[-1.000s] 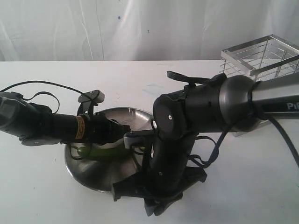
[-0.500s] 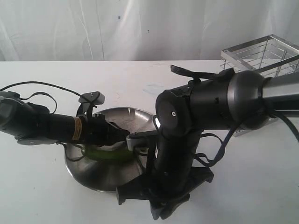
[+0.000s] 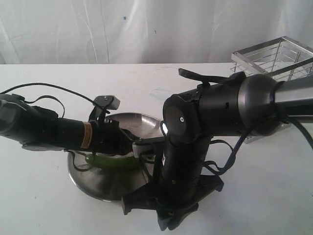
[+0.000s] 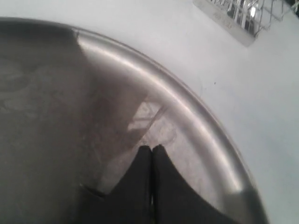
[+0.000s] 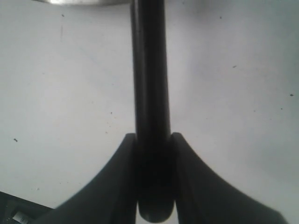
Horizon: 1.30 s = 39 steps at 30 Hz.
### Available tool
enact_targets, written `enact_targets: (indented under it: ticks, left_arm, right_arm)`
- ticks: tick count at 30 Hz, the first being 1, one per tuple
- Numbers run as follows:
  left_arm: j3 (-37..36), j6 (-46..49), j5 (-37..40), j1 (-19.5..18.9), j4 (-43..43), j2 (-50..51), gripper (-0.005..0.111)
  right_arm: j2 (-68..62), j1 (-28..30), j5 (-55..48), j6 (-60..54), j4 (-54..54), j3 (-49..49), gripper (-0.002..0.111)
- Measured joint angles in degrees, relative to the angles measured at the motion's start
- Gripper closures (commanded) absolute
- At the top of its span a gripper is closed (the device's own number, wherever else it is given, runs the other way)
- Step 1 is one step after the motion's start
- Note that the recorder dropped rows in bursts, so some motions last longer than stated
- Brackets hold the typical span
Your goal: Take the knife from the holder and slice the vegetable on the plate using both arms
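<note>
One curved green chilli [image 3: 112,161] lying across round steel plate [image 3: 98,188], closed empty left gripper [image 4: 152,149] beside it; right gripper [image 5: 153,140] clamps black knife [image 5: 150,70] outside rim.

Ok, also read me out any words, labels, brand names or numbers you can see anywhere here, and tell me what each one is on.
No text here can be read.
Yellow band on the left arm: any print is too small to read.
Pale mark on a dark part at the edge of the right wrist view: blurred, unreadable.
Plate, holder, knife: no marking visible.
</note>
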State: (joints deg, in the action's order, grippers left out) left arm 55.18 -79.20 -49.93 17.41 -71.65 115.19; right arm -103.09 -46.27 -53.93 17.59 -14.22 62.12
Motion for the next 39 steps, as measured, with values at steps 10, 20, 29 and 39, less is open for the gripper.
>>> enact_targets:
  ticks: [10, 20, 29, 39]
  left_arm:
    - [1.07, -4.23, 9.27, 2.56, -6.20, -1.14, 0.107]
    - [1.82, -16.38, 16.76, 2.61, -16.64, -1.91, 0.107]
    - [1.54, -12.85, 15.33, 2.61, -11.39, -2.15, 0.107]
    - [-0.28, -6.15, 10.90, 2.61, -7.83, -7.18, 0.107]
  right_arm:
    - [0.00, 0.00, 0.11, 0.21, 0.00, 0.00, 0.108]
    - [0.00, -0.12, -0.91, -0.88, 0.01, 0.00, 0.108]
    - [0.00, -0.12, -1.37, -1.09, 1.01, 0.00, 0.108]
    - [0.00, -0.12, -2.38, 0.17, 1.53, 0.00, 0.108]
